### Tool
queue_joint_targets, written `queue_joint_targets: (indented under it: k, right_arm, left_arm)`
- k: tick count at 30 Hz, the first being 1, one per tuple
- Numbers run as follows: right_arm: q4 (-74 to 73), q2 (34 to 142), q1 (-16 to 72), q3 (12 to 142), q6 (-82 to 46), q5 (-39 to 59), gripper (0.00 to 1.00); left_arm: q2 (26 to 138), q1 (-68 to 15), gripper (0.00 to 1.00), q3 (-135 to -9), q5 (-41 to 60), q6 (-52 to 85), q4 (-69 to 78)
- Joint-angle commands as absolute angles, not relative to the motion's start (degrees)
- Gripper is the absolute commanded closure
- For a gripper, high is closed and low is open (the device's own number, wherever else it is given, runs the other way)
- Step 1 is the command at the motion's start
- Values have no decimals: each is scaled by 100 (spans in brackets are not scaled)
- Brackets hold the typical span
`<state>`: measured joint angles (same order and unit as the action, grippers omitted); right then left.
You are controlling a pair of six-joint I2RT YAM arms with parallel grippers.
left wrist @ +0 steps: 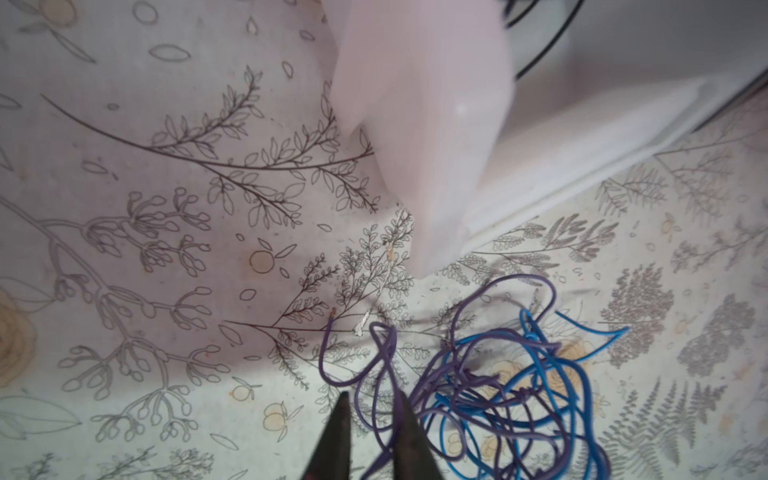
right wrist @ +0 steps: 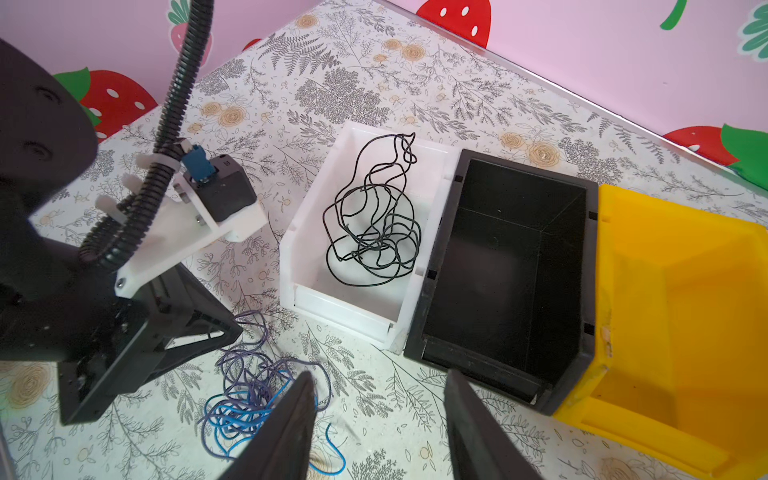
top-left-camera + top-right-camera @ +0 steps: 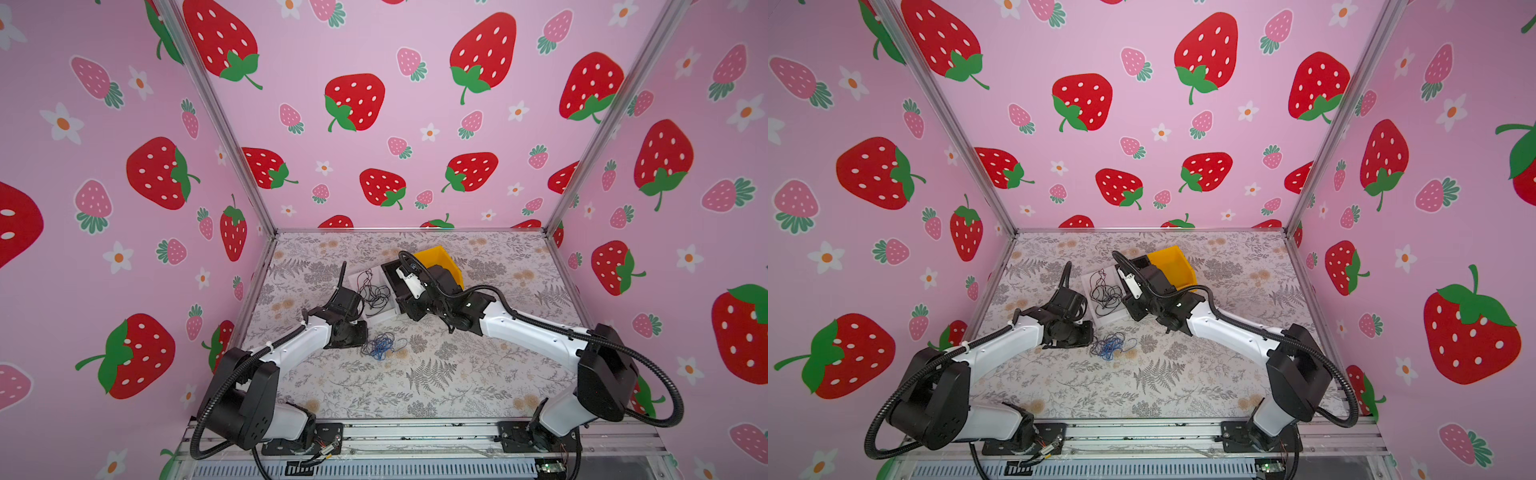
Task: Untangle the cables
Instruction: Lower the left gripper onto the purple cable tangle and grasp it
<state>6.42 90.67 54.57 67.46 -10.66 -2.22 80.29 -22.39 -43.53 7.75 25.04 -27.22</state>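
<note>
A loose tangle of blue and purple cables (image 3: pixel 382 345) (image 3: pixel 1111 347) lies on the floral table, just in front of a white bin. A black cable (image 2: pixel 374 220) (image 3: pixel 374 293) is curled on its own inside that white bin (image 2: pixel 307 232). My left gripper (image 1: pixel 374 399) (image 3: pixel 362 336) is down at the tangle's edge. Its fingertips (image 1: pixel 343 405) stand close together with purple strands (image 1: pixel 388 353) running between them; whether they pinch does not show. My right gripper (image 2: pixel 379 376) is open and holds nothing, hovering between the tangle (image 2: pixel 249 395) and the black bin.
A black bin (image 2: pixel 519 257) and a yellow bin (image 2: pixel 685 311) (image 3: pixel 440 257) stand side by side to the right of the white bin, both with nothing inside. A blurred pale shape (image 1: pixel 415 124) blocks part of the left wrist view. Strawberry-patterned walls enclose the table.
</note>
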Motion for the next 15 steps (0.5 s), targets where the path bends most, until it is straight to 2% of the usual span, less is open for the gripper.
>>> queue_joint_targets:
  k: [1, 2, 3, 8, 15]
  right_arm:
    - [574, 9115, 5423, 6748, -992, -113, 48]
    - [589, 9106, 5414, 6728, -904, -46, 48]
    - [610, 9098, 5399, 6702, -834, 34, 48]
    - [896, 9222, 5171, 6563, -641, 1370, 47]
    - [942, 9481, 5150, 6423, -339, 2305, 42]
  left_arm:
    - [7881, -2259, 93, -4416, 891, 2461, -2805]
    - [7765, -2267, 98, -4436, 888, 2444, -2839]
    - [7628, -2281, 100, -4449, 880, 2447, -2863]
    - [6714, -2416, 100, -4592, 819, 2339, -2912]
    - [5965, -2487, 100, -4853, 1031, 2260, -2742]
